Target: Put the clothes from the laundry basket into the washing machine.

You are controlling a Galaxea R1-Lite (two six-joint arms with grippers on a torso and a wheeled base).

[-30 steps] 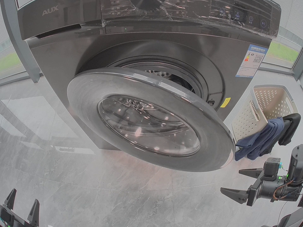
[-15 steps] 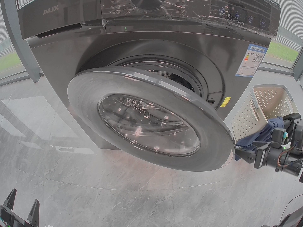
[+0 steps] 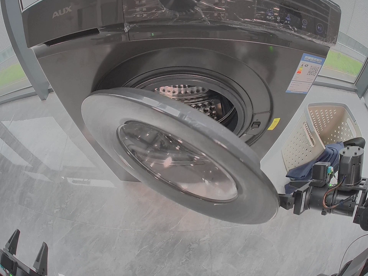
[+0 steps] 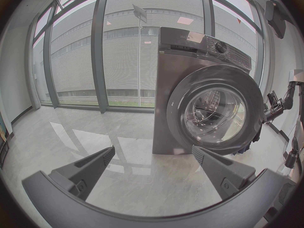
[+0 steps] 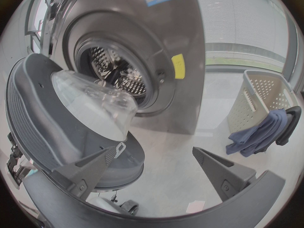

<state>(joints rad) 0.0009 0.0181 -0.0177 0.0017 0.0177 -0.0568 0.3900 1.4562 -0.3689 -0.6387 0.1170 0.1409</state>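
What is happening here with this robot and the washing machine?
The right gripper, open, is at the free edge of the washing machine door, which stands partly open with the drum showing behind it. The clothes are not yet loaded: a blue garment and a black garment hang over the rim of the basket to the right of the machine. The left gripper is low, open and holds nothing.

Grey marbled floor point(image 3: 115, 227), tall windows point(image 4: 76, 64), small white slip point(image 5: 195, 206) on it.
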